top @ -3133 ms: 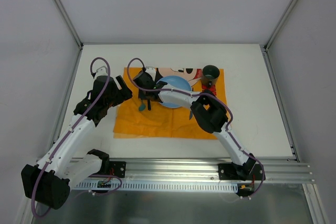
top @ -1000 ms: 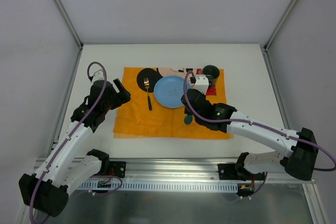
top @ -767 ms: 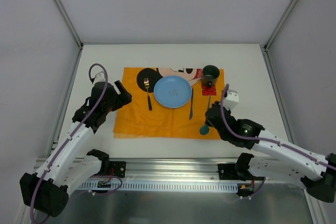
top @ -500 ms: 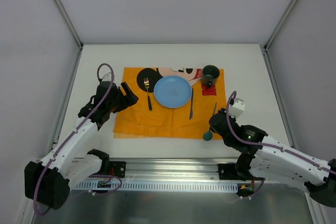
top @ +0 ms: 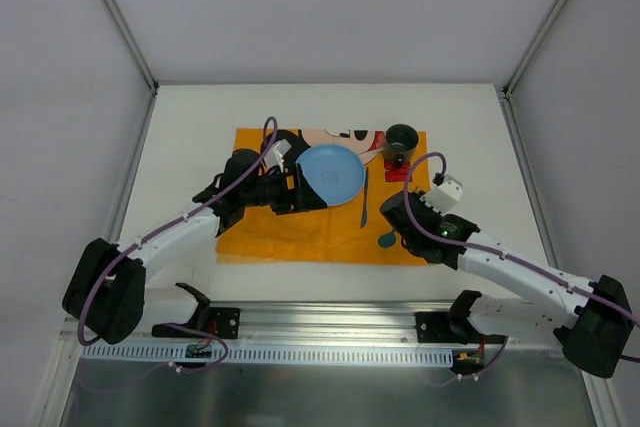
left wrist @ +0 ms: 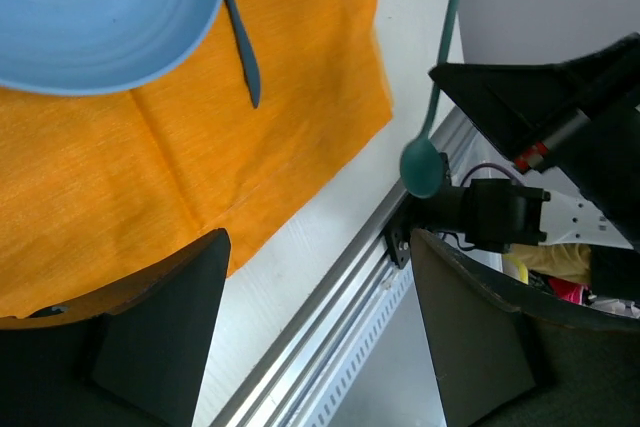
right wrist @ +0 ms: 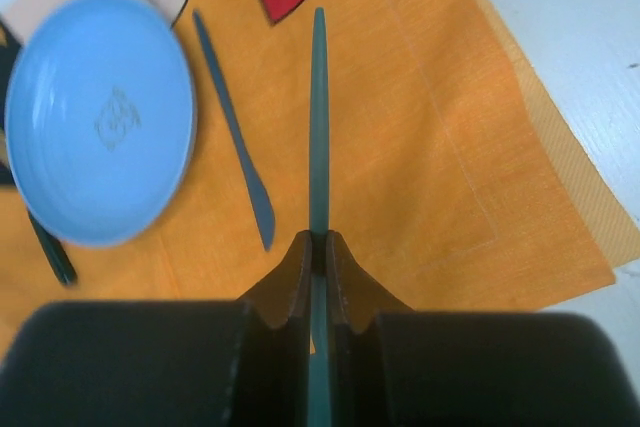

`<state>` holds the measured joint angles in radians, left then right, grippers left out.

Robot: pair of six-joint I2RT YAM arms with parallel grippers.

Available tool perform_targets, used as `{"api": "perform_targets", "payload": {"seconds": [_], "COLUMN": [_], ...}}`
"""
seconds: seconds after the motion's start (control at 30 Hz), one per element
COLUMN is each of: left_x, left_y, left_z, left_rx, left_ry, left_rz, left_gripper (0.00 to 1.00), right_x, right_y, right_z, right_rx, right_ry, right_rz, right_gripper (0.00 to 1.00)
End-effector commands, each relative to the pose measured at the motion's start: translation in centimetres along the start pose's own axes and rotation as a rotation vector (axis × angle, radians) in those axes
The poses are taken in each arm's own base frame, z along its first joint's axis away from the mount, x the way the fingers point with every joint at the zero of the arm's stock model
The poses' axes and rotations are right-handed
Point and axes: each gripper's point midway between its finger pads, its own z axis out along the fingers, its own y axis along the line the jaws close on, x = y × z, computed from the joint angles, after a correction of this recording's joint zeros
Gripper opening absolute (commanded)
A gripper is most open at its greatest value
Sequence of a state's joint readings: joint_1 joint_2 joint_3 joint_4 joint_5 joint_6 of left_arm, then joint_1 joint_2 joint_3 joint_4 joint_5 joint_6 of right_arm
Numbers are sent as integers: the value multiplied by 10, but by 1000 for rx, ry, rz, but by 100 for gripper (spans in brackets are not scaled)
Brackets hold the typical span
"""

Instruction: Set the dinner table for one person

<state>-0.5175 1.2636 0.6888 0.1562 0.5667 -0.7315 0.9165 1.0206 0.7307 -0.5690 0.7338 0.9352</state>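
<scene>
The right gripper (right wrist: pixel 317 242) pinches the spoon (right wrist: pixel 318 117) low on its handle, jaws pressed onto it, with the handle pointing to 12 o'clock over the mat (right wrist: pixel 440 147). From above, the bowl hangs toward 6 o'clock, near the mat's front edge. The knife (right wrist: pixel 232 132) lies at 3 o'clock of the plate (right wrist: pixel 95 117), and the spoon hovers at the knife's 3 o'clock, not yet down, I judge. The left gripper (left wrist: pixel 318 277) is spread wide and holds nothing, by the plate's 9 o'clock rim. The table (top: pixel 190 117) lies under it all, with the mat at its middle and the cup (top: pixel 402 137) at the plate's 2 o'clock.

To do this well, keep the spoon parallel to the knife with a clear gap and lower it until it lies flat on the cloth — then part the jaws and lift straight up, so it doesn't skid or roll. Keep the bowl on the mat, not over its edge.
</scene>
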Motion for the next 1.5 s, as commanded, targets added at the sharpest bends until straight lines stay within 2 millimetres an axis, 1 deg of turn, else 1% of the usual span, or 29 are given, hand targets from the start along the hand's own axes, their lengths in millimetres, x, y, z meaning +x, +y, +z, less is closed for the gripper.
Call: {"api": "perform_targets", "payload": {"seconds": [0.0, 0.03, 0.07, 0.13, 0.27, 0.33, 0.37, 0.43, 0.47, 0.5, 0.53, 0.57, 0.6, 0.63, 0.83, 0.87, 1.0, 1.03, 1.1, 1.13, 1.17, 1.23, 1.27, 1.3, 1.33, 1.37, 1.4, 1.43, 1.47], "left_x": [-13, -15, -14, -14, -13, -12, -11, -10, -9, -9, -9, -8, -9, -8, -9, -8, -8, -8, -10, -9, -11, -11, -12, -12, -13, -13, -20, -22, -20], "left_y": [-37, -39, -38, -38, -35, -31, -28, -25, -24, -23, -23, -23, -23, -23, -24, -23, -20, -20, -20, -19, -20, -19, -19, -18, -17, -13, -5, -2, 0], "left_z": [-10, -13, -15, -19, -23, -21, -19, -17, -16, -15, -15, -15, -16, -16, -20, -19, -18, -18, -17, -16, -16, -16, -17, -17, -17, -17, -19, -19, -18], "left_rx": [141, 139, 130, 125, 102, 89, 81, 75, 74, 72, 70, 70, 72, 71, 63, 60, 51, 49, 46, 44, 45, 41, 40, 32, 23, 4, -39, -58, -63], "left_ry": [-47, -62, -67, -82, -89, -88, -85, -76, -74, -72, -70, -70, -72, -71, -79, -75, -76, -76, -82, -80, -84, -87, -90, -98, -108, -121, -178, -209, -233], "left_rz": [56, 66, 64, 76, 86, 79, 72, 64, 58, 56, 54, 54, 59, 59, 73, 72, 69, 67, 63, 59, 56, 49, 39, 31, 18, -31, -72, -114, -171], "left_gripper": [73, 73, 73, 73, 73, 73, 73, 72, 72, 72, 71, 71, 72, 71, 71, 71, 71, 71, 71, 71, 71, 70, 70, 70, 69, 65, 63, 61, 60], "right_x": [-25, -26, -35, -37, -49, -46, -47, -43, -38, -36, -35, -33, -29, -28, -43, -48, -79, -86, -91, -87, -72, -65, -48, -51, -45, -30, -29, -24, -27], "right_y": [-11, -19, -28, -35, -23, -18, -9, -7, -5, -6, -8, -1, -7, -7, -10, -10, 1, 12, 15, 21, 43, 48, 58, 59, 60, 66, 66, 65, 65], "right_z": [15, 19, 21, 27, 30, 33, 34, 39, 41, 43, 48, 51, 54, 55, 44, 40, 23, 18, 21, 26, 29, 42, 47, 52, 54, 52, 54, 52, 46], "right_rx": [95, 122, 157, 187, 204, 212, 193, 211, 216, 222, 232, 206, 212, 205, 175, 170, 120, 88, 63, 32, -88, -149, -208, -229, -246, -303, -329, -347, -373], "right_ry": [-152, -184, -254, -283, -310, -291, -278, -249, -214, -195, -183, -162, -156, -155, -189, -193, -219, -202, -159, -117, -11, 89, 193, 223, 264, 348, 377, 402, 386], "right_rz": [263, 286, 381, 445, 472, 469, 482, 426, 425, 404, 401, 417, 391, 395, 329, 274, 126, 108, 37, 22, 24, 11, 0, -24, -33, -40, -36, -43, -39], "right_gripper": [0, 0, 0, 0, 1, 1, 0, 0, 4, 31, 51, 69, 94, 99, 100, 100, 99, 99, 99, 99, 92, 83, 82, 80, 78, 78, 77, 76, 77]}}
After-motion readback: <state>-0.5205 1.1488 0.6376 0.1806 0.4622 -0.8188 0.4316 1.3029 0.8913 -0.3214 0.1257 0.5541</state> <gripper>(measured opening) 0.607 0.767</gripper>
